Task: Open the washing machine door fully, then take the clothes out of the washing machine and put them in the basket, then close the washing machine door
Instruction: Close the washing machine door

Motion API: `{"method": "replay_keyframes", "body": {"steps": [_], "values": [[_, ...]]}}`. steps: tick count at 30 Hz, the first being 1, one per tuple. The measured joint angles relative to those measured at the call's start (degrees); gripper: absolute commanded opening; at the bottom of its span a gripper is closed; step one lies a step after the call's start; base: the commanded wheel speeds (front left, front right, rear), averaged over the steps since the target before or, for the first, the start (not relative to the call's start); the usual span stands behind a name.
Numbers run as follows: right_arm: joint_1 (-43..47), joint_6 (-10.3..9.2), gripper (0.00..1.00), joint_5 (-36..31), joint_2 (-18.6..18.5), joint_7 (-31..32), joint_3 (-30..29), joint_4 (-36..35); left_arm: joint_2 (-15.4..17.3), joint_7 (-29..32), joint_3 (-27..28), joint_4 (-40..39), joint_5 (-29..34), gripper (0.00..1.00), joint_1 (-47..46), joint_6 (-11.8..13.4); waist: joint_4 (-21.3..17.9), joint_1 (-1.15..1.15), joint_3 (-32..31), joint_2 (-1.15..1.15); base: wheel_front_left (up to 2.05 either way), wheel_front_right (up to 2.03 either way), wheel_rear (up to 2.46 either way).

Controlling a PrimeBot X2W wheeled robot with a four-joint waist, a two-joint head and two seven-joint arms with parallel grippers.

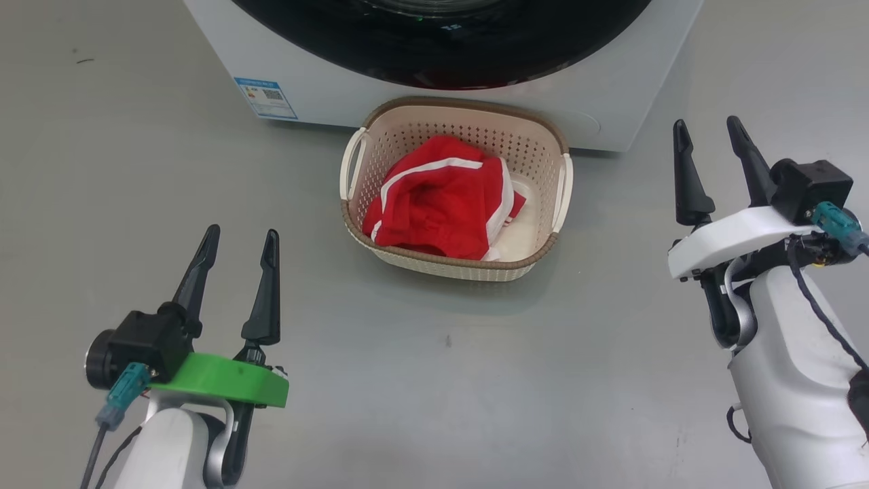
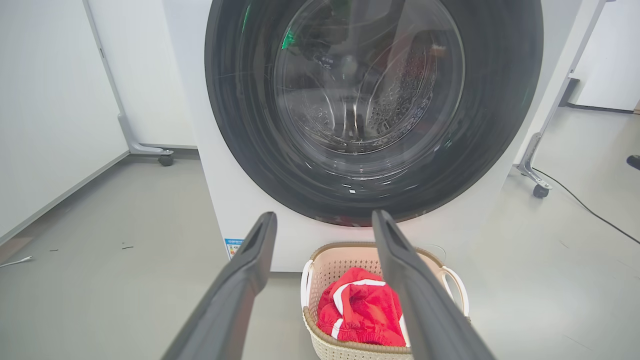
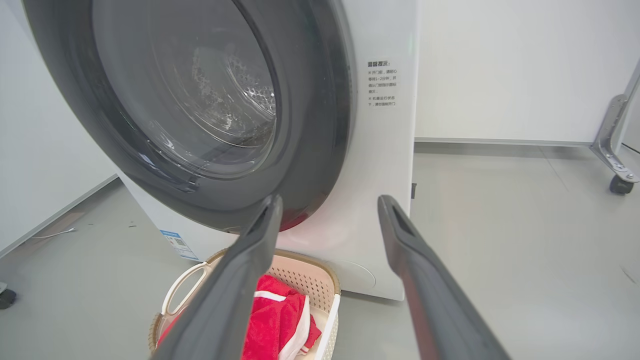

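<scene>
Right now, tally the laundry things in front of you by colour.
White boxy front-load washing machine: 1
Glossy black-rimmed round glass door: 1
Cream perforated plastic basket: 1
Red fabric clothes bundle with white stripes: 1
Total: 4

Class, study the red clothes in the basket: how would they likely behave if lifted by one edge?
The clothes would probably sag and unfold, since they lie crumpled in soft folds. They look light for their bulk, being thin fabric. The basket might shift with them if cloth snags its perforated wall.
</scene>
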Motion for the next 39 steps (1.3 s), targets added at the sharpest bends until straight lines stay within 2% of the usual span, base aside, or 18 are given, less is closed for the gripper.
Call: {"method": "replay_keyframes", "body": {"steps": [10, 21, 39], "values": [[10.6, -1.69, 1.00, -0.5, 1.5, 0.0, -1.5, -5.8, 1.0, 0.0, 0.0, 2.0, 1.0, 1.00, 2.7, 0.0, -4.0, 0.00, -4.5, 0.00, 0.00, 0.00, 0.00], [20.4, -2.72, 1.00, -1.0, 2.8, 0.0, -1.6, -10.7, 1.2, 0.0, 0.0, 3.0, 1.1, 1.00, 6.1, 0.5, -7.4, 0.00, -9.1, 0.00, 0.00, 0.00, 0.00], [27.5, -4.26, 1.00, -1.7, 3.7, 0.0, -1.1, -17.8, 1.2, 0.2, -0.3, 2.5, 1.1, 1.00, 7.7, 0.5, -8.5, 0.00, -11.4, 0.00, 0.00, 0.00, 0.00]]}}
